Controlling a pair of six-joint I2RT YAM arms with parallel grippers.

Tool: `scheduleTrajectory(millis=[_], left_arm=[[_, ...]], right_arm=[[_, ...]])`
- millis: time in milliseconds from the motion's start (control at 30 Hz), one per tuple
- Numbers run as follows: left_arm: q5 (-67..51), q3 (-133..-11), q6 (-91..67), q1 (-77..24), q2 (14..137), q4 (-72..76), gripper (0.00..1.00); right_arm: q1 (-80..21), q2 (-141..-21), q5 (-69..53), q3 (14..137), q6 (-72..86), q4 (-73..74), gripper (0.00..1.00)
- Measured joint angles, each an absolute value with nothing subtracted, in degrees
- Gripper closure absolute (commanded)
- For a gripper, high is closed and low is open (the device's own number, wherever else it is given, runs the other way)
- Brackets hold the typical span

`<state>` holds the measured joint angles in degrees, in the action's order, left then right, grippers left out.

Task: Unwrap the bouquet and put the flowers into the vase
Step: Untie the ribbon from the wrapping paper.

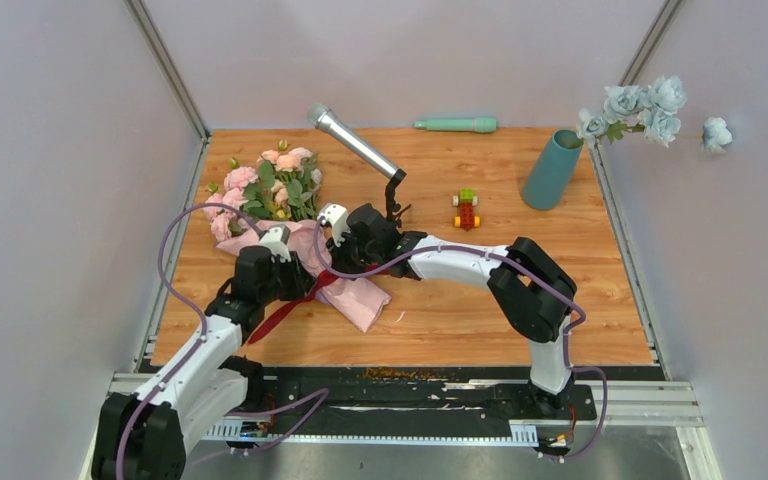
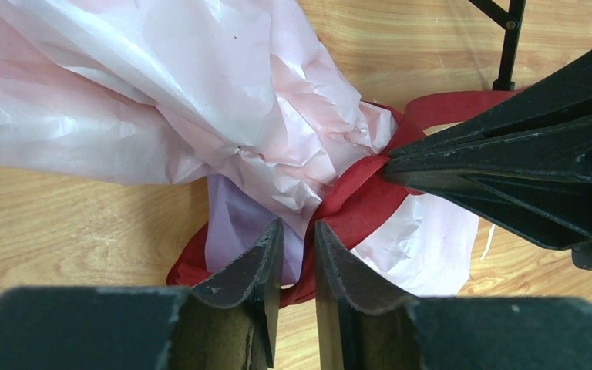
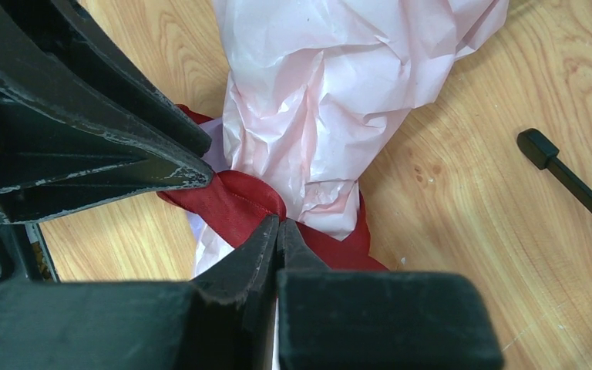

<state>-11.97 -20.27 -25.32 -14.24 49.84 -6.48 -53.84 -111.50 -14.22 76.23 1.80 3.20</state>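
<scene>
The bouquet [image 1: 272, 192] lies on the counter [image 1: 460, 300], far from the vase [image 1: 551, 168]. It is the untying step. The right pincer [image 3: 279, 223] is squeezed tight on the red ribbon [image 3: 235, 202]. The left pincer [image 2: 299, 227] stands a little apart at it. Next, I think, comes a gentle pull.

You will find nothing to read here: no lettering, label, brand, number or sign shows legibly on any surface.

The paper wrap [image 2: 200, 92] is looking matt and crinkled; the ribbon [image 3: 235, 204] is showing woven cloth; the desk [image 3: 470, 193] is showing smooth, faintly glossy wood grain.
</scene>
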Motion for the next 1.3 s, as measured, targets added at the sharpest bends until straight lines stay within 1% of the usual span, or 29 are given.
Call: scheduleTrajectory(millis=[100, 200, 300, 333, 400, 567, 900, 1300], left_arm=[[-11.9, -20.12, -25.43, -14.26, 48.88, -6.55, 0.8], [-11.64, -19.84, -25.54, -14.28, 46.76, -6.85, 0.81], [-10.7, -19.81, -25.61, -14.28, 44.29, -8.12, 0.9], [-10.13, -19.81, -25.65, -14.28, 43.51, -8.58, 0.95], [-8.78, -19.81, -25.85, -14.28, 41.95, -9.76, 1.0], [-6.22, -19.81, -26.59, -14.26, 39.48, -11.9, 1.0], [-3.31, -19.81, -28.51, -14.28, 39.77, -13.37, 1.0], [1.28, -19.75, -30.85, -12.51, 40.77, -15.0, 1.0]], right_arm=[[-53.84, -111.5, -13.72, 76.23, 1.83, 3.2, 1.0], [-53.84, -111.5, -12.43, 76.23, 2.2, 3.2, 1.0], [-53.82, -111.5, -10.72, 76.23, 2.87, 3.2, 1.0], [-53.82, -111.46, -9.96, 76.2, 3.11, 3.2, 1.0], [-53.8, -111.15, -8.36, 75.88, 3.62, 3.2, 1.0], [-53.49, -108.84, -5.17, 73.36, 4.97, 3.33, 1.0], [-52.47, -103.88, 0.49, 66.61, 8.64, 3.55, 1.0], [-51.48, -101.58, 4.75, 61.67, 13.96, 3.09, 1.0]])
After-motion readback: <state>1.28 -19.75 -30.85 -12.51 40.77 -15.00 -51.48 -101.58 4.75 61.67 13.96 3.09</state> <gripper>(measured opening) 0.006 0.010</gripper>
